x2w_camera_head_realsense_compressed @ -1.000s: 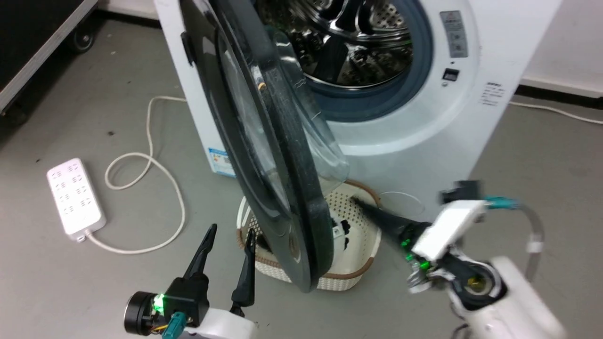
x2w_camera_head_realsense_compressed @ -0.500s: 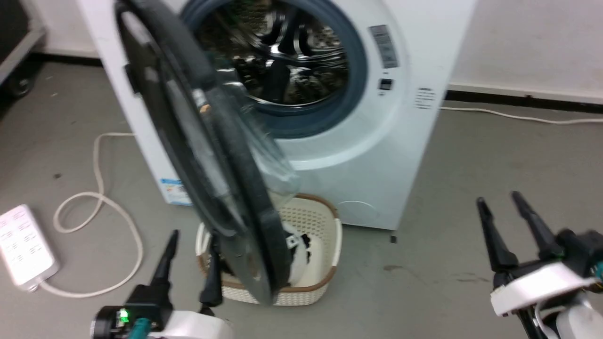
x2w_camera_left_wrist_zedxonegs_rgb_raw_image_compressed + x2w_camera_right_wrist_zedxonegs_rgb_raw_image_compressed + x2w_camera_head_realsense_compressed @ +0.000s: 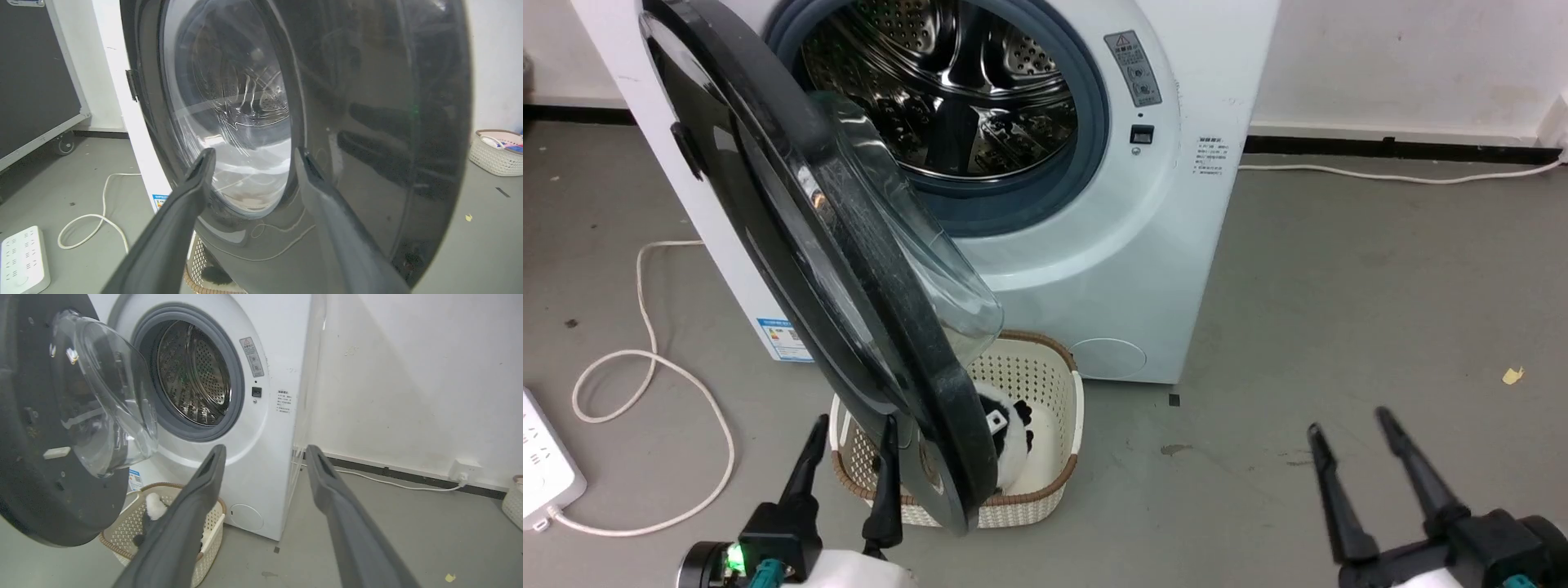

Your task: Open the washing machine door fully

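two sets of fingers stand spread, holding nothing: left fingers (image 3: pixel 805 469) just beside the lower rim of the washing machine door (image 3: pixel 735 163), right fingers (image 3: pixel 1331 490) well clear. the door juts from the washing machine (image 3: pixel 1111 269), partly open; swinging it fully back looks left to do.

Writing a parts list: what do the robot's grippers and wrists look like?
The left gripper and right gripper each have two long, dark, tapering fingers on a black block. The left one shows a green light, a teal plug and a white wrist cover.
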Controlling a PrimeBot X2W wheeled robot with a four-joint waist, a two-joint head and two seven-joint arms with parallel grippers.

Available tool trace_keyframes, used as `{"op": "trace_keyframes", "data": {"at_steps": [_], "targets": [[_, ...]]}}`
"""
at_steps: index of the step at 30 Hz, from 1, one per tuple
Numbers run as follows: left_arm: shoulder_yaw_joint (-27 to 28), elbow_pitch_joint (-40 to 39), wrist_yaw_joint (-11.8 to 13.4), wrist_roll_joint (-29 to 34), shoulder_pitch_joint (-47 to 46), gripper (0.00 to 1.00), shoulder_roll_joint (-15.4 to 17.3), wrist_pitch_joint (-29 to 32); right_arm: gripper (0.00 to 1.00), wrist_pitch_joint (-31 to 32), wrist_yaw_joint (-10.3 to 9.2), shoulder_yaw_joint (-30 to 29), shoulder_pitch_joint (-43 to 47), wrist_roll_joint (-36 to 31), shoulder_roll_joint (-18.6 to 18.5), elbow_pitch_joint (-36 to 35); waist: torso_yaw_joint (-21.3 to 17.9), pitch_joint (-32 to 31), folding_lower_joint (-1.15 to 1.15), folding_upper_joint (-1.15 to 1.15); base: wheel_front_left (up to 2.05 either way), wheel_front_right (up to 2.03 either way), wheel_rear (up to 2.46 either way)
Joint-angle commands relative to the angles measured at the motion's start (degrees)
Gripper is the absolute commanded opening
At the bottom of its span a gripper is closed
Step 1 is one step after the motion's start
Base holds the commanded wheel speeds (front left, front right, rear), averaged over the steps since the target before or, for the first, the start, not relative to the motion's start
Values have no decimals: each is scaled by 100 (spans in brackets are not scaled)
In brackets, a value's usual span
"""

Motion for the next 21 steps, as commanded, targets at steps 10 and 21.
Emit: {"op": "trace_keyframes", "data": {"at_steps": [10, 21], "targets": [[28, 23, 8, 103, 25, 67, 28, -30, 100, -24, 5, -56, 28, 368, 28, -34, 8, 14, 0, 0, 0, 0, 0], [182, -356, 51, -165, 10, 0, -5, -30, 100, -25, 5, -38, -10, 612, 29, -47, 14, -63, 0, 0, 0, 0, 0]]}}
